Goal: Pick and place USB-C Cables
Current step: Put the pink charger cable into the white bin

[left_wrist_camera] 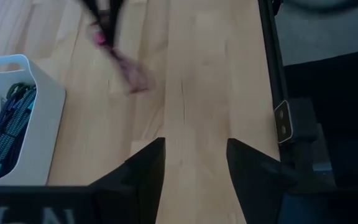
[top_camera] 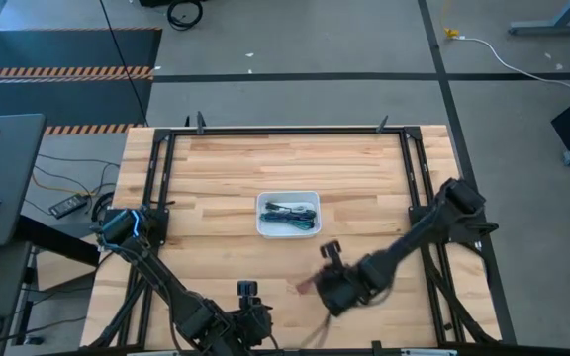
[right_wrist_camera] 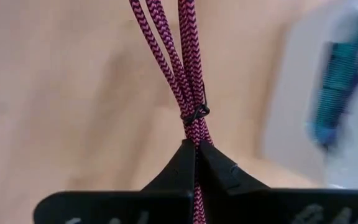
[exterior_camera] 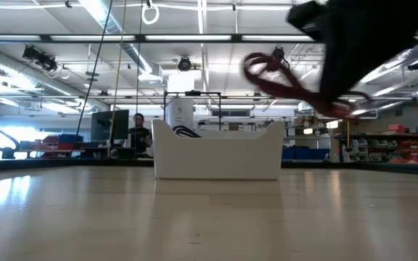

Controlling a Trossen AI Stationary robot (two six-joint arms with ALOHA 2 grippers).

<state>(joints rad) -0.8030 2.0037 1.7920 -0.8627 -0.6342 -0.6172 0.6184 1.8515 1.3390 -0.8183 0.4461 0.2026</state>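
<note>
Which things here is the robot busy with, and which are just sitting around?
Busy with:
- dark red cable, pinched in the right gripper
- white bin
- cables in the bin

Sitting around:
- left gripper, open, waiting at the table's near edge

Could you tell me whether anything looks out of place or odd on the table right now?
Nothing stands out. The right gripper holds the dark red cable clear of the table, the white bin sits upright with cables inside, and the left gripper waits open.
</note>
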